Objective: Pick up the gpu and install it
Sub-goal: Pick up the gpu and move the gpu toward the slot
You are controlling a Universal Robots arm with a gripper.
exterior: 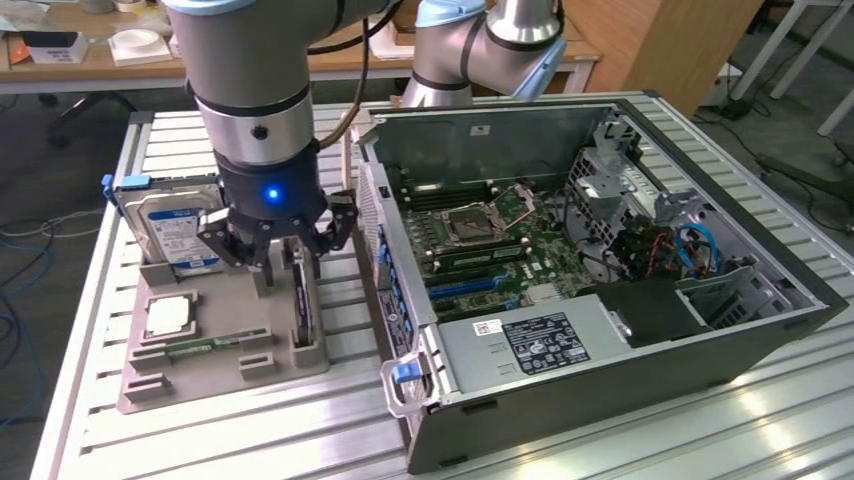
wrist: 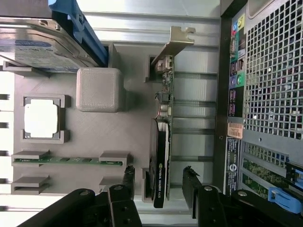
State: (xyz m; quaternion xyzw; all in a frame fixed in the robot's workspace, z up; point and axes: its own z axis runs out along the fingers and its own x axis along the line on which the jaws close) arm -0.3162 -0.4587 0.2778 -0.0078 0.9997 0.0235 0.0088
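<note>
Ok so here's where I'm at. The gripper (exterior: pixel 291 272) hangs right over the gpu (exterior: pixel 306 315), with its 2 fingers (wrist: pixel 129 178) spread wide, 1 on each side of the card. From the wrist view there's a clear gap between each finger and the card, so nothing is pinched or touched at this point.

The gpu (wrist: pixel 163 127) stands on its thin edge in a slot of the grey tray (exterior: pixel 200 378), along the tray edge closest to the PC case (exterior: pixel 561 400). Its black cooler side faces the middle of the tray. The silver bracket (wrist: pixel 177 40) sits at the end of the card that points toward the tray edge where the hard drive is. The fingers straddle the opposite end, the one with the cooler.

Other stuff on the tray:
- The blue-labelled hard drive (exterior: pixel 174 225) stands upright at the corner far from the case.
- A CPU (exterior: pixel 171 317) lies flat in its square pocket near the tray edge away from the case.
- A memory stick (exterior: pixel 214 345) lies in a narrow slot just beside the CPU pocket.
- A plain grey block (wrist: pixel 100 90) sits between the hard drive and the gpu slot.

The tray sits on the slotted metal table (exterior: pixel 267 440), just beside the case. The case lies on its side with the panel off, so I can see the motherboard (exterior: pixel 487 240) inside.
</note>
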